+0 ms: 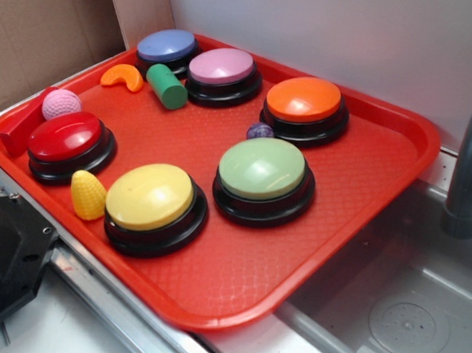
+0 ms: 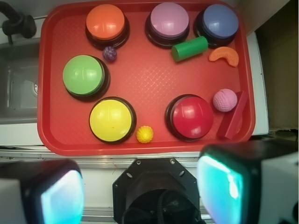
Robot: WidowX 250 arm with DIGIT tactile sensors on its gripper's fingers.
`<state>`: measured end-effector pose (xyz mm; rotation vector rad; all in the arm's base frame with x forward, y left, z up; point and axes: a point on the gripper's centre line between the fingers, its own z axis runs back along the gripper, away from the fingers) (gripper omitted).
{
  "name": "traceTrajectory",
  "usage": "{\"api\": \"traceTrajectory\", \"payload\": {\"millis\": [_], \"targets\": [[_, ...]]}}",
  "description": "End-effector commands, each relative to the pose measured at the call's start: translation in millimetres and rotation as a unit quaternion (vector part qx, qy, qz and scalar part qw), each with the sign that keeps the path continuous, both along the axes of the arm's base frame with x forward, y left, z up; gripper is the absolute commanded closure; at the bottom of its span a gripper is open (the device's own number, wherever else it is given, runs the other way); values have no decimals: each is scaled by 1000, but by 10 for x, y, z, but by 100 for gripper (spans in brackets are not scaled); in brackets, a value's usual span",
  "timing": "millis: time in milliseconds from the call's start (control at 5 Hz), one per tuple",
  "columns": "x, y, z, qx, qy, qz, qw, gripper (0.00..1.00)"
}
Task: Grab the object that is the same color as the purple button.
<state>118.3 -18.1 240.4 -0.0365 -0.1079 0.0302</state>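
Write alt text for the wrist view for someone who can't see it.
Overhead view of a red tray holding six dome buttons, including the purple button. A tiny dark purple ball sits beside the orange button. The open end effector hovers above the tray.

Exterior view: set low at one corner of the red tray (image 1: pixel 378 237), angled obliquely downward, fairly near; wall behind, sink (image 1: pixel 405 312) at right. Wrist view: carried well above, aimed straight down, the whole tray (image 2: pixel 145 84) framed, blurred claw (image 2: pixel 140 186) fingers (image 2: pixel 56 196) along the bottom edge. Shared by both: tray, all six buttons, sink edge.
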Motion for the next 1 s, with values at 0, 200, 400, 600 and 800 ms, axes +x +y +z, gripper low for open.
{"api": "traceTrajectory", "payload": {"millis": [0,200,400,600,800], "targets": [[0,0,0,0,0,0,1000,0],[191,-43,-101,-22,-11,0,1000,0],[555,-175,-319,-32,-17,15,999,0],[894,-274,-570,-34,-23,67,997,0],[1275,-323,-852,-53,-35,81,995,0]]}}
